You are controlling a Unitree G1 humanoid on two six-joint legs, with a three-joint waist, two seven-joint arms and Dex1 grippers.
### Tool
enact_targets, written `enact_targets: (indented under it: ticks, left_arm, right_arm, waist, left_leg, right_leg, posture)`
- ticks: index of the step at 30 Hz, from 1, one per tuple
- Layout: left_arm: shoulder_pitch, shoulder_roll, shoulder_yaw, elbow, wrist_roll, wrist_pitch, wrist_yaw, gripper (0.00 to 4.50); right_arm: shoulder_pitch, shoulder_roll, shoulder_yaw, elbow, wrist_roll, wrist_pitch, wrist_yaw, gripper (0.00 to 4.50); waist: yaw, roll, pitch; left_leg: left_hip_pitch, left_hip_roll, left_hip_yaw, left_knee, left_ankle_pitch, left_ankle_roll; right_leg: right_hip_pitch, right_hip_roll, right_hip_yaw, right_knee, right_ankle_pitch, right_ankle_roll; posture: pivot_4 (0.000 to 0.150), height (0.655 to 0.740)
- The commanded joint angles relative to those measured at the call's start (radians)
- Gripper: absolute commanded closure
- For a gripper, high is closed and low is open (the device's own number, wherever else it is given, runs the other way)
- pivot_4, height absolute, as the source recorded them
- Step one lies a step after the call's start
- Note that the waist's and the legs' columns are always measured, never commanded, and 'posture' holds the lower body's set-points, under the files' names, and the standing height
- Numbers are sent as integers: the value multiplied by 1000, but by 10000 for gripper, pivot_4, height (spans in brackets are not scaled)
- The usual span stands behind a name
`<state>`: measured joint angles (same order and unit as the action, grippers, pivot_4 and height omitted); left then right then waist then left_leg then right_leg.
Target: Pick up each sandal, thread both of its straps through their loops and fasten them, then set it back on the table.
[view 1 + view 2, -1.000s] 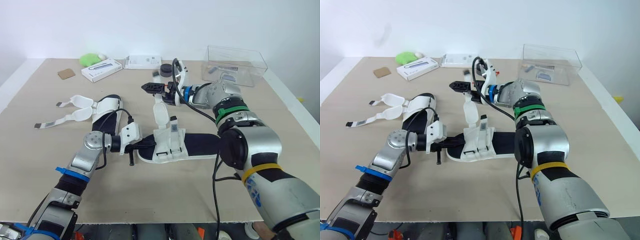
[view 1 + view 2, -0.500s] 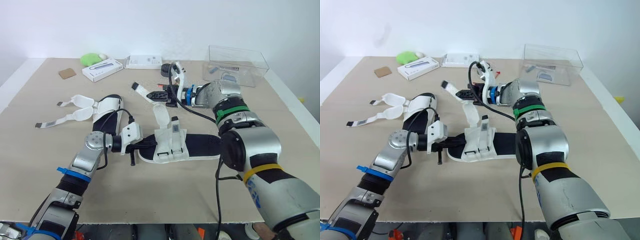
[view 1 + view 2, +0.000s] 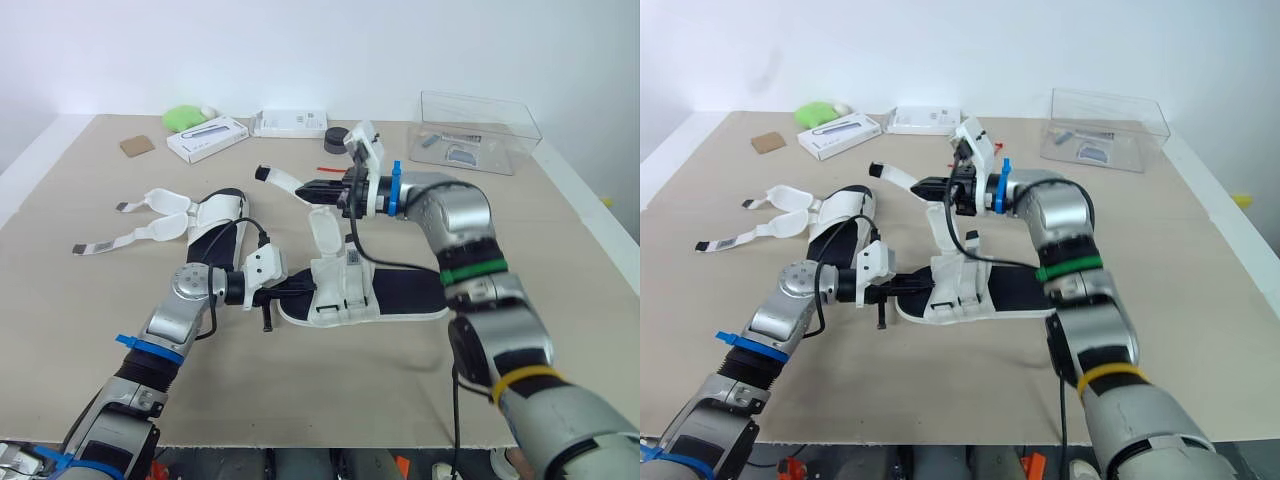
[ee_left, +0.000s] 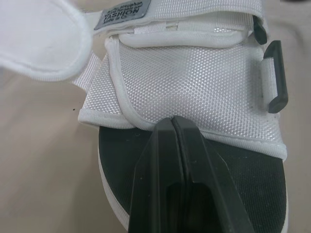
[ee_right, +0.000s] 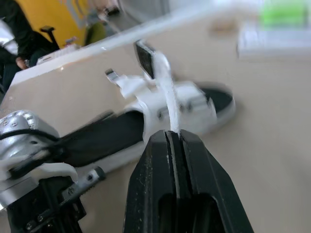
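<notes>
Item: one sandal, black footbed and white bands, flat at the middle of the surface, toe toward the left edge. Companion: second sandal, nearer the left edge, both straps lying open and unfastened. Left tool: fingers closed flat together over the black footbed at the toe, tips against the edge of the front white band; whether they pinch anything cannot be told. Right tool: clamped on a strap, lifted clear above the sandal, black tip pointing toward the far left corner. Step in hand, as judged: threading this strap; the other strap on this sandal is already through its loop and folded back. Handling advice: keep the toe pinned so the sole does not slide; hold the strap close behind its stiff tip; turn the tip flat to the black plastic loop before feeding; pull through without twisting, then press the strap down along its length. Markings: grey woven label on a band, three lines of print, the middle one FASHION, the others too skewed to read with certainty. Also present along the far edge: white box, clear plastic case.
</notes>
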<state>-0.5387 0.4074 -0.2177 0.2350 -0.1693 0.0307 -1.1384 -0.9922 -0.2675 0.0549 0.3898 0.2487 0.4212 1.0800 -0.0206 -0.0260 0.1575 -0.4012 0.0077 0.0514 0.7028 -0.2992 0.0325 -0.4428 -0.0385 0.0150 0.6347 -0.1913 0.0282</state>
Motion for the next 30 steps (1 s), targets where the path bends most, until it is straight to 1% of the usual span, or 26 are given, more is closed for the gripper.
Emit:
enact_targets:
  ticks: [1,2,5,13,20,22,24,28,30]
  left_arm:
    - [2,5,9,-10,-12,10,0,45000]
    - [1,7,9,-8,-13,9,-1,45000]
    - [-5,10,11,2,-15,7,-4,45000]
    - [-16,8,14,14,-14,4,-8,45000]
    - [-12,11,12,7,-15,8,-13,45000]
    - [-12,11,12,7,-17,9,-15,45000]
    - [-14,11,12,10,-20,13,-18,45000]
    - [-21,9,9,12,-23,18,-21,45000]
    - [-26,9,10,14,-22,19,-21,45000]
  right_arm:
    - [131,-36,43,-276,-55,-387,38,44147]
    - [156,-39,48,-298,-75,-461,22,44147]
    - [163,-46,53,-295,-63,-504,14,44147]
    - [176,-49,39,-314,-26,-494,-36,44147]
    - [273,-61,34,-445,19,-485,-61,44147]
    - [302,-81,54,-449,-25,-587,-48,44147]
    - [316,-101,80,-409,-90,-709,-44,44147]
    - [311,-115,107,-340,-109,-807,-26,44147]
    - [314,-140,138,-302,-129,-917,16,44147]
  waist:
    - [0,0,0]
    - [2,0,0]
    - [-2,1,1]
    - [-1,1,1]
    - [0,1,1]
    - [0,1,1]
    - [0,1,1]
    - [0,1,1]
    - [0,1,1]
  left_leg:
    - [-1,-1,-4,1,1,-1]
    - [-2,-1,-4,1,1,-1]
    - [-2,-2,-1,1,2,-1]
    - [2,-2,-1,2,7,0]
    - [2,-2,-1,2,7,0]
    - [2,-2,-1,2,7,0]
    - [2,-2,-1,2,7,0]
    - [4,-2,-1,2,7,0]
    - [4,-2,-1,2,7,0]
  right_leg:
    - [0,-1,-3,1,0,0]
    - [0,-1,-3,1,0,0]
    - [-1,-1,-4,-1,0,1]
    - [0,0,-3,2,1,0]
    - [0,0,-3,3,1,-1]
    - [0,0,-3,3,1,-1]
    - [0,1,-3,3,1,0]
    - [1,4,-2,3,1,0]
    - [1,5,-2,3,1,0]
  posture:
    - [1500,7400]
    - [1500,7400]
    - [1500,7400]
    - [1500,7400]
    - [1500,7400]
    - [1500,7400]
    - [1500,7400]
    - [1500,7400]
    - [1500,7400]
